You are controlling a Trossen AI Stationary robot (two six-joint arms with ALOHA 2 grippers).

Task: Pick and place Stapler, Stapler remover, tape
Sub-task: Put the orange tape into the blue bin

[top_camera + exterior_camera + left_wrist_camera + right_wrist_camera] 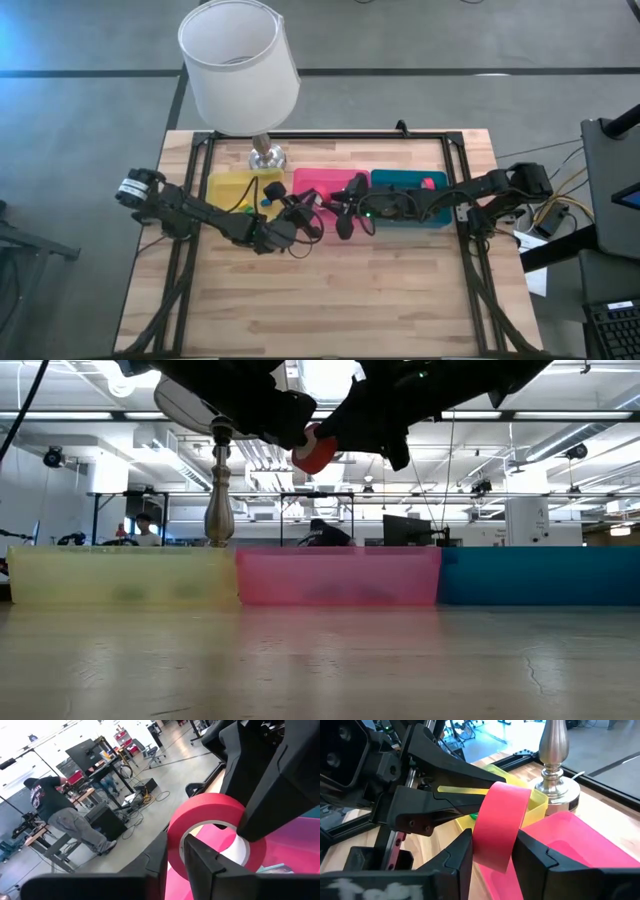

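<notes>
While both arms meet above the pink tray (pixel 320 182), a red tape roll (pixel 501 826) hangs in the air between them, gripped from two sides at once. From the right wrist view, the right gripper (pixel 492 851) has its fingers clamped across the roll's band, and the left gripper (pixel 462 795) pinches the same roll from the far side. The left wrist view agrees: the left arm's fingers close on the red ring. From table height, the tape sits well clear of the trays, above the pink one. This looks like a handover mid-task. Next, one gripper needs to let go cleanly so the other can lower the roll into its tray without tugging.
</notes>
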